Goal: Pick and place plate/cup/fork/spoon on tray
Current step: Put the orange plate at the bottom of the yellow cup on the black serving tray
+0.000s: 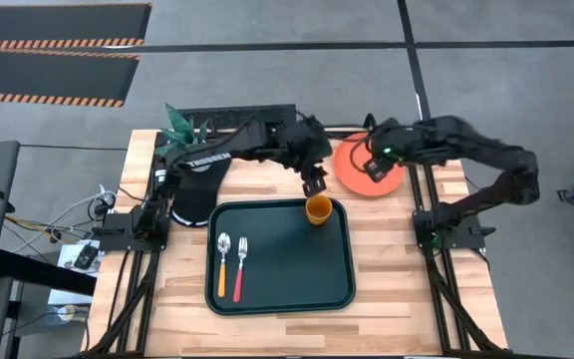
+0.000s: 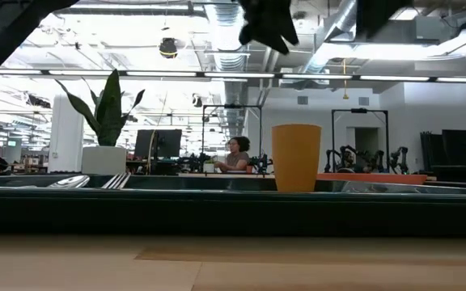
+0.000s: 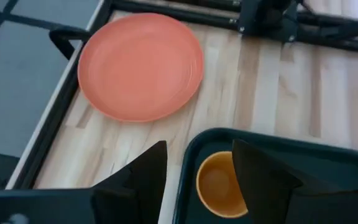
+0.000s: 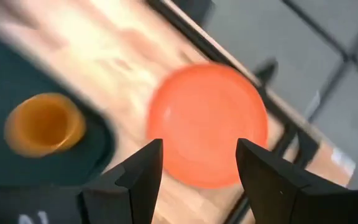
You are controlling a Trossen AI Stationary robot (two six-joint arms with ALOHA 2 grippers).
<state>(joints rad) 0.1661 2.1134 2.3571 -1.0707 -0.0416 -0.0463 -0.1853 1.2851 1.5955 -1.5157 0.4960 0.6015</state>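
The dark tray [image 1: 279, 289] lies at the table's middle. On its left part lie the orange-handled spoon [image 1: 223, 263] and the red-handled fork [image 1: 240, 265], side by side. The orange cup [image 1: 318, 209] stands upright in the tray's far right corner [image 2: 296, 158]. The orange-red plate [image 1: 352, 179] lies flat on the table, beyond the tray's far right corner. My left gripper [image 1: 314, 185] is open and empty, above the cup's far side and clear of it [image 3: 197, 171]. My right gripper [image 1: 375, 166] is open and empty above the plate [image 4: 197, 158].
A white pot with a green plant [image 1: 182, 125] stands at the far left corner. A black mat [image 1: 197, 194] lies left of the tray. The arm frames [image 1: 436, 229] flank the table. A person [image 2: 237, 153] sits far off in the room.
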